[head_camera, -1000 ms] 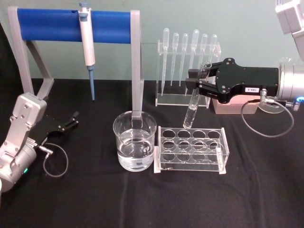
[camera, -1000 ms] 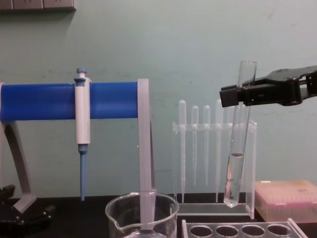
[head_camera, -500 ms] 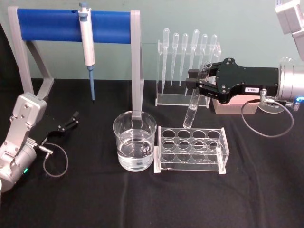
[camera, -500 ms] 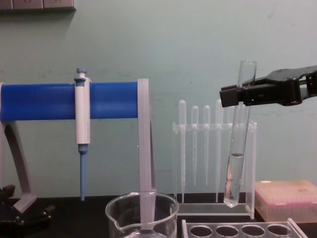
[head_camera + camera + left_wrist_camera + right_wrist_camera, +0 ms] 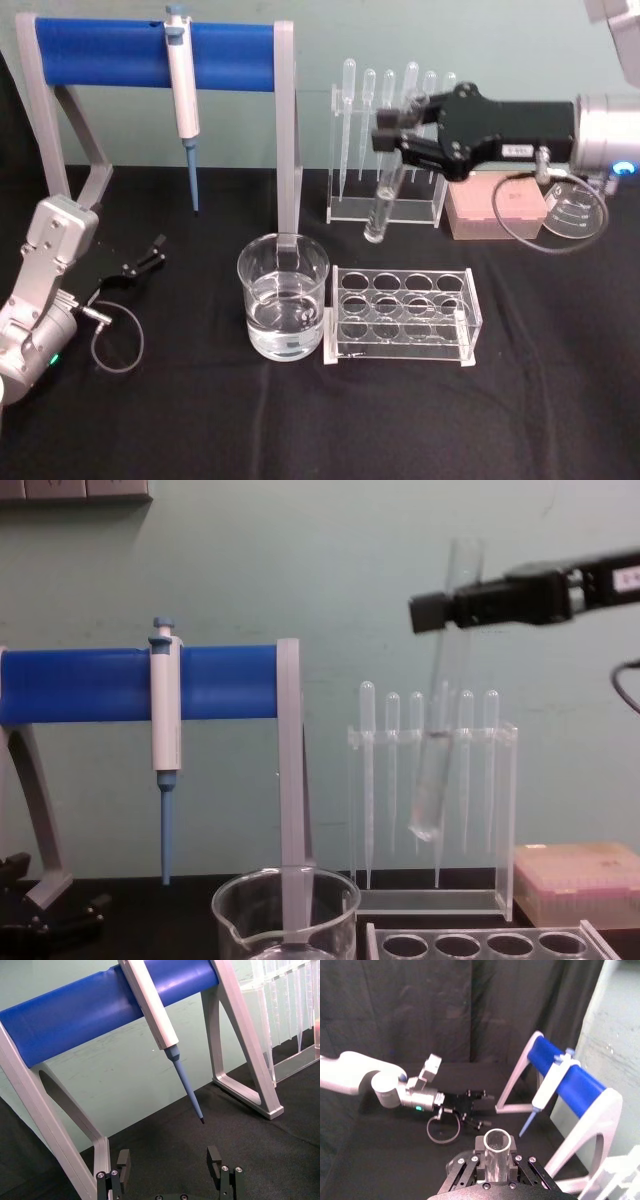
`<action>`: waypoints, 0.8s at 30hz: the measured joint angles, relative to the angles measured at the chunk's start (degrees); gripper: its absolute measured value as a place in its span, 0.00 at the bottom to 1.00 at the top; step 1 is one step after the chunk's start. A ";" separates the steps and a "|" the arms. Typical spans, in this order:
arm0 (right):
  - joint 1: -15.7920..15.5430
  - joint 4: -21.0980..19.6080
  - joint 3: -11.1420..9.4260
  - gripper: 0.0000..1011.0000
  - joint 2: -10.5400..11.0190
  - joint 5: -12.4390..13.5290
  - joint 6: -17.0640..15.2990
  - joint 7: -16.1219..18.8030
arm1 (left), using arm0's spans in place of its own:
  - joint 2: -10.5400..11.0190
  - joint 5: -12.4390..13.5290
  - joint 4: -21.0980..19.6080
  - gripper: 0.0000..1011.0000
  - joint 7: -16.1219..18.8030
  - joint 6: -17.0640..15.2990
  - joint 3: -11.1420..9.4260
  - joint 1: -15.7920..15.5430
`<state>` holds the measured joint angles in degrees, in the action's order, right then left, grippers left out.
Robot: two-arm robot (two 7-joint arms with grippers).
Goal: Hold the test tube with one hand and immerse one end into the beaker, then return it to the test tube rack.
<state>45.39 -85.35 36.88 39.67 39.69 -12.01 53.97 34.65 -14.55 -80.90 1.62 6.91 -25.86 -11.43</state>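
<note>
My right gripper (image 5: 393, 142) is shut on the upper part of the test tube (image 5: 381, 205), a slim clear tube with a little liquid at its rounded bottom. It hangs tilted in the air in front of the pipette rack, behind and to the right of the beaker (image 5: 283, 298). In the chest view the test tube (image 5: 435, 770) hangs well above the beaker (image 5: 286, 912) rim, gripped by the right gripper (image 5: 446, 610) near its top. The right wrist view looks down the tube's open mouth (image 5: 497, 1162). My left gripper (image 5: 167, 1160) rests open at the table's left.
A blue-bar stand (image 5: 110, 50) holding a white-and-blue pipettor (image 5: 182, 90) stands at the back left. A clear pipette rack (image 5: 360, 205), a pink box (image 5: 495, 212) and a small glass dish (image 5: 575, 210) sit at the back right. A clear tube rack (image 5: 404, 316) stands right of the beaker.
My right gripper has risen and moved left with the test tube, bringing it closer to the beaker. The left arm has not moved.
</note>
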 joint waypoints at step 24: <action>7.13 11.78 8.16 0.22 -10.97 0.01 2.40 1.84 | 0.00 0.00 0.00 0.99 0.00 0.00 0.00 0.00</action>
<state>52.52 -73.57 45.04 28.70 39.70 -9.61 55.81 34.65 -14.55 -80.90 1.62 6.90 -25.86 -11.43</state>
